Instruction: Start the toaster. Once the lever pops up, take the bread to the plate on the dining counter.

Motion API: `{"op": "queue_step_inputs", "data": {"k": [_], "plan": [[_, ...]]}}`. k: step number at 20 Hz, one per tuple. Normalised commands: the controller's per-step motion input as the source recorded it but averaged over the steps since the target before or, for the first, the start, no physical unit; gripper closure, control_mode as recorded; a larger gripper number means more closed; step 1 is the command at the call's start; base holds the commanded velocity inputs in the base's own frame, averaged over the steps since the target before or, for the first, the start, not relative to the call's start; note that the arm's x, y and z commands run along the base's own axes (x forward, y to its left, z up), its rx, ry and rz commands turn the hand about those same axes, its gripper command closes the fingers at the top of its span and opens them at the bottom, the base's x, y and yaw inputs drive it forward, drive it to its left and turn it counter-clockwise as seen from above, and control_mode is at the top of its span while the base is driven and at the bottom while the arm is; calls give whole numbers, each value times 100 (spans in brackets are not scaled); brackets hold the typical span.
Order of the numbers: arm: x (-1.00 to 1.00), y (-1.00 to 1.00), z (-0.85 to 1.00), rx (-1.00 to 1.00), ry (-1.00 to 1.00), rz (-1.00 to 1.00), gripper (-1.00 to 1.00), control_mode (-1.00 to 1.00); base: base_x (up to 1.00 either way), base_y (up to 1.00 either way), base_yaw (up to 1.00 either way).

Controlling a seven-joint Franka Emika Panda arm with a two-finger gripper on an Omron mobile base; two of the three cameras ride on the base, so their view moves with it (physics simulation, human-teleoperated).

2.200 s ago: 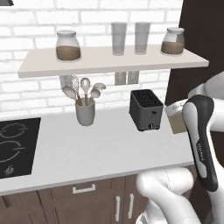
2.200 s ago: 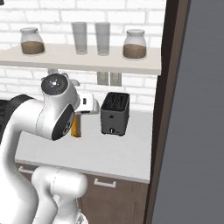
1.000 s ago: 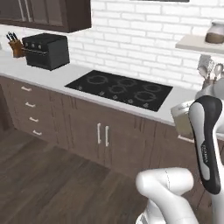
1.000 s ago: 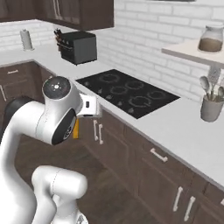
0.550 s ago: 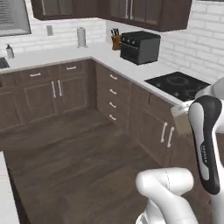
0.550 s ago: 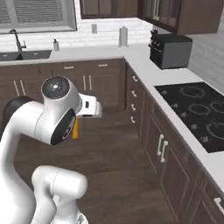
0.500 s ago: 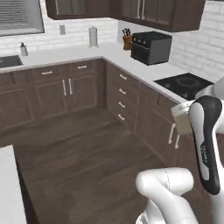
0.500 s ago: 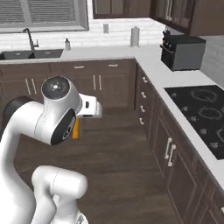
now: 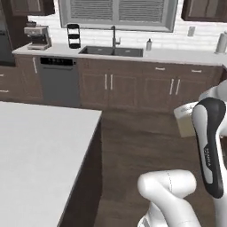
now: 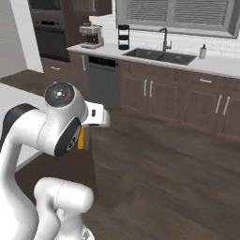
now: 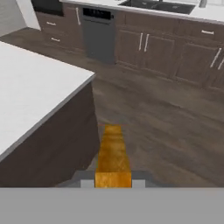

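My gripper (image 11: 113, 182) is shut on the bread (image 11: 113, 152), a tan-orange slice seen edge-on that juts forward between the two fingertips. From the right base view the bread (image 10: 81, 138) hangs below the white hand, held close to the arm. The dining counter (image 9: 40, 150) is a white-topped island at the lower left, and its corner (image 11: 39, 87) lies to the left of the bread and ahead of it. Its white top (image 10: 8, 99) also peeks in at the left edge behind the arm. The toaster and the plate are out of view.
A dark cabinet run with a sink and faucet (image 9: 114, 40), a dishwasher (image 9: 56, 80) and a coffee machine (image 9: 36, 37) lines the far wall under a window. Wood floor (image 9: 142, 146) lies open between that wall and the island.
The whole picture has swung: the base turned away from the toaster worktop, past the cooktop and corner cabinets, to face the sink wall and island. The arm keeps its pose with the bread.
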Motion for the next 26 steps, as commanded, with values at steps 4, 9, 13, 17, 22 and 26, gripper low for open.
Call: {"op": "queue_step_inputs", "data": {"k": [4,9,13,17,22,26], "plan": [[0,0,0,0,0,0,100,100,-2,-11,99],[0,0,0,0,0,0,100,100,-13,-20,97],[0,0,0,0,0,0,100,100,-22,-16,94],[0,0,0,0,0,0,100,100,-14,10,85],[0,0,0,0,0,0,100,100,-33,52,71],[0,0,0,0,0,0,100,100,-68,100,37]]}}
